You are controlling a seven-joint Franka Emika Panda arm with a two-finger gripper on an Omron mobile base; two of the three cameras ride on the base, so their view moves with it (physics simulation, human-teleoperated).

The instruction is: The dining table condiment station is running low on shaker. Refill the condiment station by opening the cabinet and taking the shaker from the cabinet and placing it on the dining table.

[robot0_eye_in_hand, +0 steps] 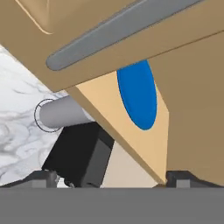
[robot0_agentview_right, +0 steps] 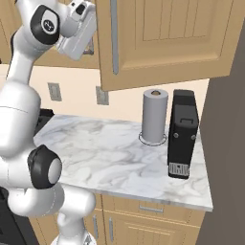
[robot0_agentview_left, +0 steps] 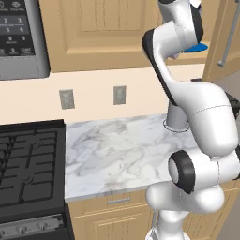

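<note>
Light-wood cabinet door ajar, silver bar handle; arm raised, gripper spread wide, empty, at door edge.

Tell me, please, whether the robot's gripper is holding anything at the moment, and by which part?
Nothing is held: the two-finger gripper stands open and empty, its dark fingers apart, by the light-wood wall cabinet door's long silver bar handle.

A cream wall carries two grey outlets. Below it, a marble counter sits beside a black stove, above light-wood base cabinets. A microwave hangs upper left.
</note>
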